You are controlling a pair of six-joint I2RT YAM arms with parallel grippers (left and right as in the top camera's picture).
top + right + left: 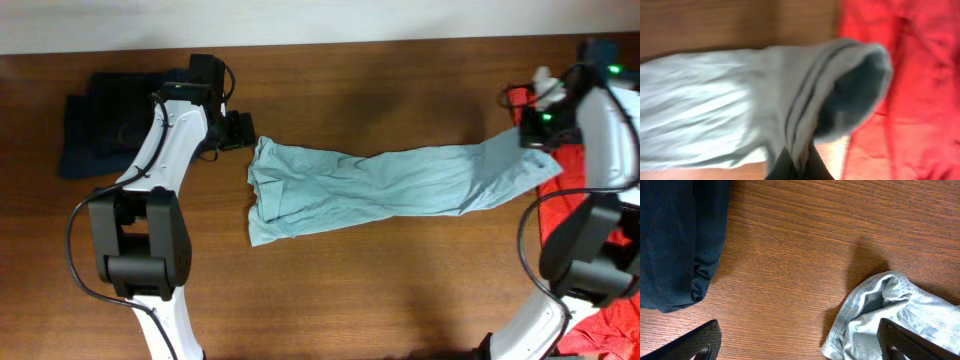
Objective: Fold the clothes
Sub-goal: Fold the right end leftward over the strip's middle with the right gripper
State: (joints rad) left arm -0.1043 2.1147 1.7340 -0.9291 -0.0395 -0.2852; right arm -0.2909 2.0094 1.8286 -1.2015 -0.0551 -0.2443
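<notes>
A pale grey-blue T-shirt (380,185) lies stretched in a long band across the middle of the table. Its right end is lifted, with my right gripper (537,135) shut on the cloth. In the right wrist view the grey-blue T-shirt (740,115) bunches up between the closed fingers (797,167). My left gripper (240,132) stands open just left of the shirt's left end. The left wrist view shows the wide-apart fingers (695,342) over bare wood, the right one over the shirt's hem (875,315).
A dark navy garment (105,125) lies folded at the far left, also as the navy cloth (675,240) in the left wrist view. A red-orange garment (575,165) lies under the right arm; red cloth (905,90) fills the right of its wrist view.
</notes>
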